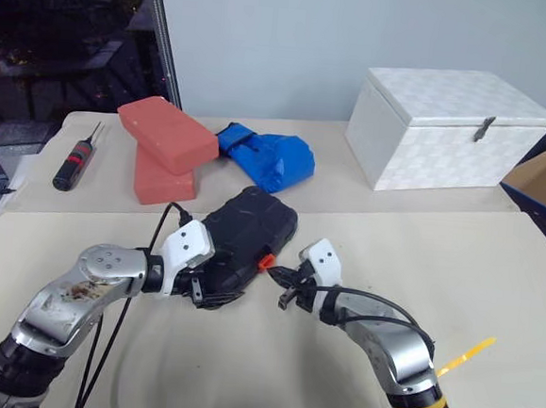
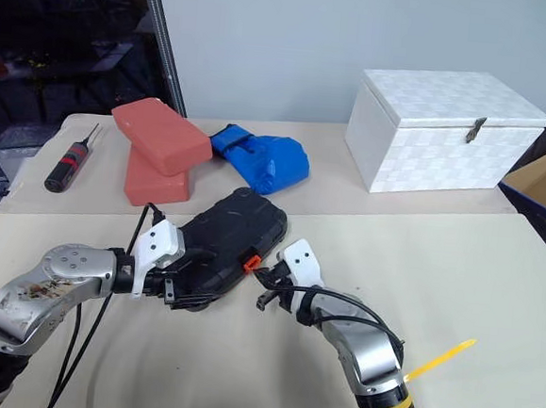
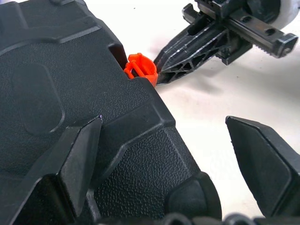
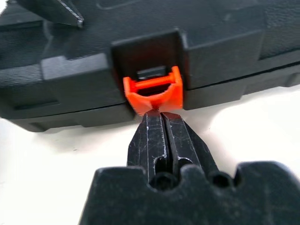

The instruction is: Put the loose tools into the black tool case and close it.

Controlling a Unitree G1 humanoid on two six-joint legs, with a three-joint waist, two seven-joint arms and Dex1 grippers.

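Black tool case (image 1: 244, 241) lies lid-down mid-bench, left claw (image 1: 211, 292) spread wide over its near corner, right claw (image 4: 161, 126) pinched together, tips at orange latch (image 4: 153, 91); an off-centre push could skid the case, latch unfastened.

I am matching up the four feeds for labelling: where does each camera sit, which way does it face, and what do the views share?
Left eye view: on the head, facing forward and down over the table; both arms, black tool case, red bricks, white box.
Right eye view: beside it, same scene.
Left wrist view: looks along the open left gripper straddling a corner of the case.
Right wrist view: looks along the shut right gripper, tips at the orange latch.
Shared: case and latch in all four; the left wrist view also shows the right gripper.
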